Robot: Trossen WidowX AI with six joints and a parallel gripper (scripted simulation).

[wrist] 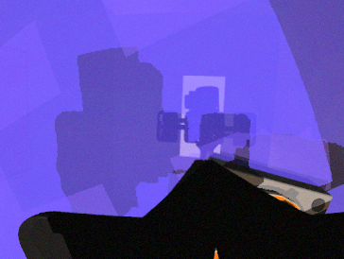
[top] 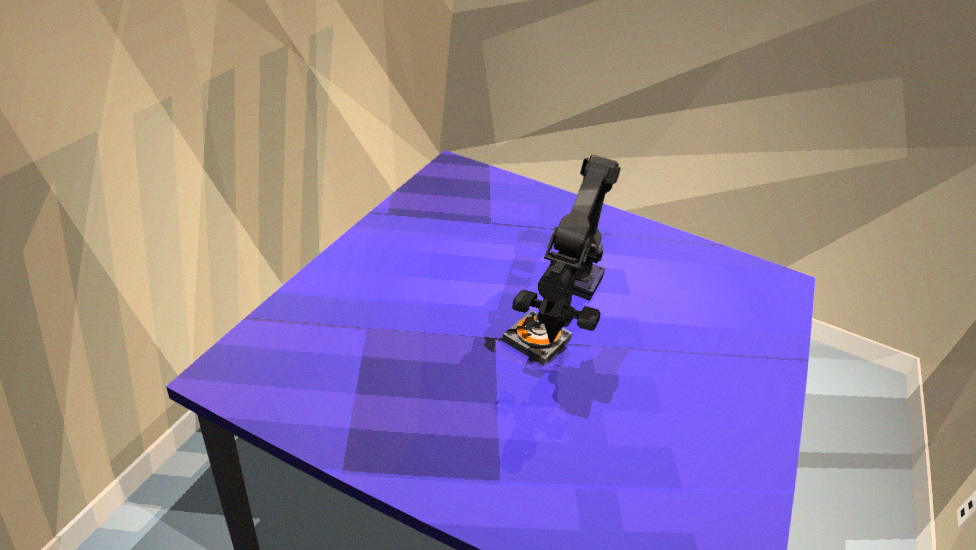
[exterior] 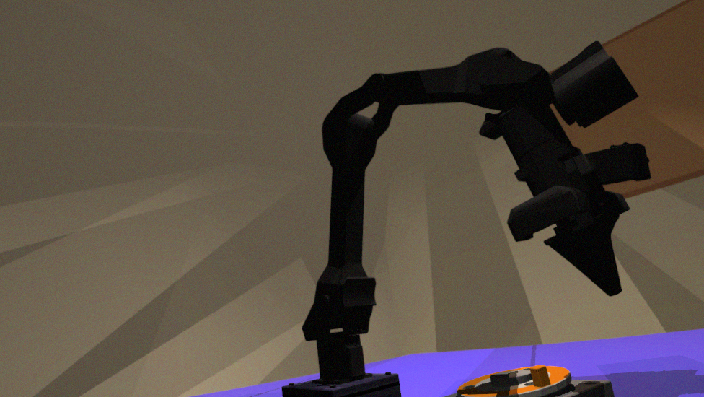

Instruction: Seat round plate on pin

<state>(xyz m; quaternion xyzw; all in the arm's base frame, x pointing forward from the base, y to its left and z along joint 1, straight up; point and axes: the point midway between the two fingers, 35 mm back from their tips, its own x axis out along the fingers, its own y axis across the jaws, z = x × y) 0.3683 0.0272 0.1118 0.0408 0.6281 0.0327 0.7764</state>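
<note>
- Arm [exterior: 345, 197] stood left of the work in the exterior view, rising from its mount and bending over to the right, so that the gripper [exterior: 608, 288] hung above the plate [exterior: 514, 382] with clear air between them.
- Plate, round and orange-rimmed, sat on the post [exterior: 507, 378] at the lower right of that view, on the grey base [top: 537, 339] lying on the purple table [top: 409, 382]; its orange tab [exterior: 540, 374] stood up on the right-hand side.
- Gripper was clenched tight on nothing, its two fingers pressed together into a single point aimed down and slightly right.
- Step in hand looked like the approach: the closed tip was being positioned over the plate, and no contact showed.
- Next move probably called for lowering that tip beside the tab and pushing it around the post until the hole reached the pin, then lifting clear.
- Pin and hole were too small to make out in any view.
- Count: one arm, one gripper, one plate, one tab, one base, one table.
</note>
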